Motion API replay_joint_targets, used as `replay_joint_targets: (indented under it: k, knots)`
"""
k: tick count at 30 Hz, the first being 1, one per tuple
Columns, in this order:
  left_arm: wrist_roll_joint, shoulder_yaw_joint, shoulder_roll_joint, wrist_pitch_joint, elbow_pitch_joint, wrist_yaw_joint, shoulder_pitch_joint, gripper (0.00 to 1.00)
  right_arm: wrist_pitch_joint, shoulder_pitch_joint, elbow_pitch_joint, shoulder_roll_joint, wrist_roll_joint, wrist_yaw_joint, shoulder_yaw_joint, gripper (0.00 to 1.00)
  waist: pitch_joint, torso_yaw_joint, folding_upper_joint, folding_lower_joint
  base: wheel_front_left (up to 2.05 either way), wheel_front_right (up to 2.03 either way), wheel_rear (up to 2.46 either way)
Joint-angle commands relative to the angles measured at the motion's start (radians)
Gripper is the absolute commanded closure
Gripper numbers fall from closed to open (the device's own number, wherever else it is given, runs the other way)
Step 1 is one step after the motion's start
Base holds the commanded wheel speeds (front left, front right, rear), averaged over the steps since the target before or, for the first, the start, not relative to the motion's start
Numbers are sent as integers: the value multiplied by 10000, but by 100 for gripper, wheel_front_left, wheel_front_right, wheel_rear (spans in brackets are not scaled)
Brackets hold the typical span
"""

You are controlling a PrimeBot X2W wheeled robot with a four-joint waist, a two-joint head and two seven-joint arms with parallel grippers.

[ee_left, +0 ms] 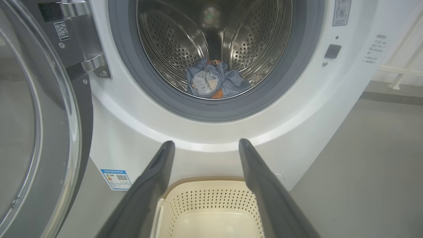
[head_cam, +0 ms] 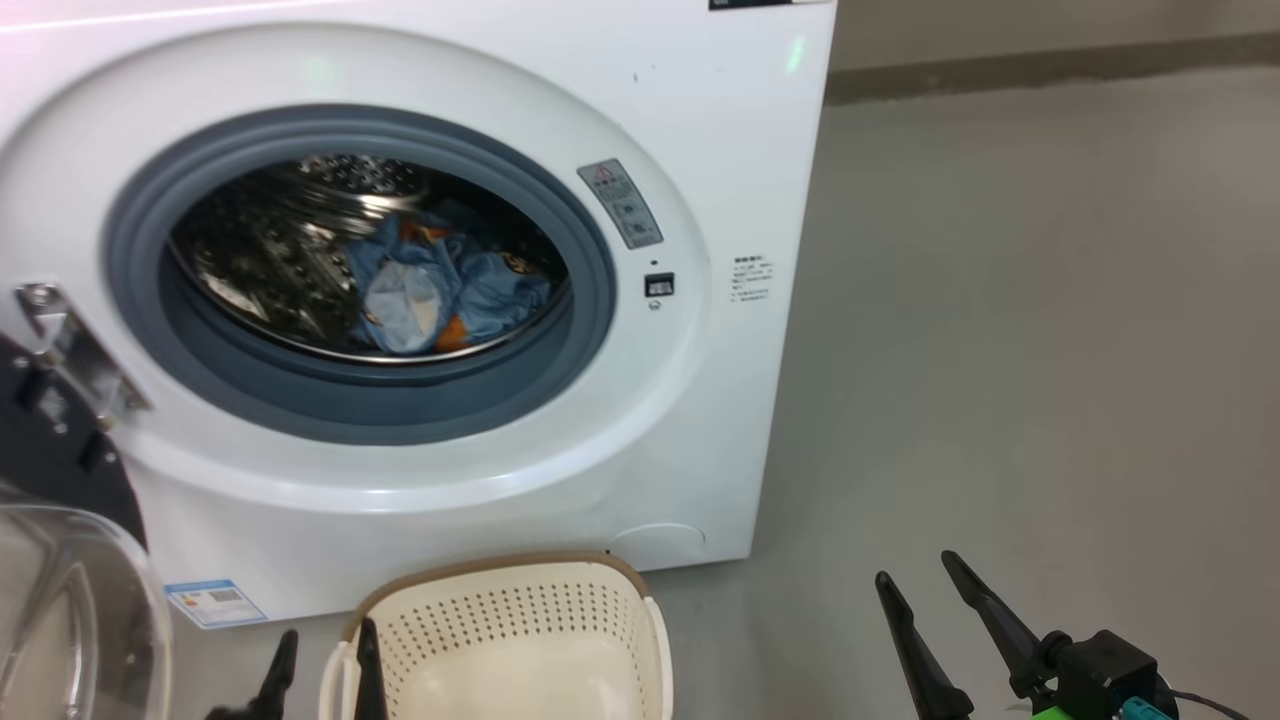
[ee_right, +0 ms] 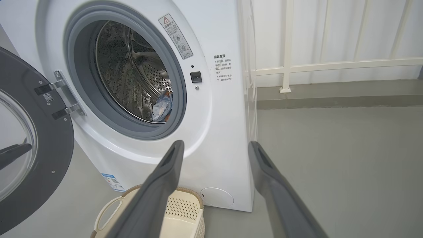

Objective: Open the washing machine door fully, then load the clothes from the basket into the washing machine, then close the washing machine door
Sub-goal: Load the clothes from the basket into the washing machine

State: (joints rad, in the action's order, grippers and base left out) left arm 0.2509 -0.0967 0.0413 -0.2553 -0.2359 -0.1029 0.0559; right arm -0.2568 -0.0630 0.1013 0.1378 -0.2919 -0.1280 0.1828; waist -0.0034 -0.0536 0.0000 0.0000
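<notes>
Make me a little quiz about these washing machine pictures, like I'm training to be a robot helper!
1. True or false: the basket is full of clothes.
2. Fill the gap: the washing machine door stands ___.
3. Where do the clothes lie? A. in the basket. B. inside the washing machine. C. hanging on the washing machine door.

Key: 1 false, as the part of the basket that shows is empty; 2 open; 3 B.
</notes>
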Motion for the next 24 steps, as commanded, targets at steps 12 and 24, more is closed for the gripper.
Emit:
replay_joint_targets:
  k: [12,24]
  knots:
    - [-110,212,90,-64,993,-146,1026,0,-49,-311,-421,133,34,-27,-136,0,-622,298,0,0,0,0,0]
    - [-122,349,90,-64,1391,-271,1462,0,-49,-684,-375,87,67,-27,-494,0,-879,279,0,0,0,0,0]
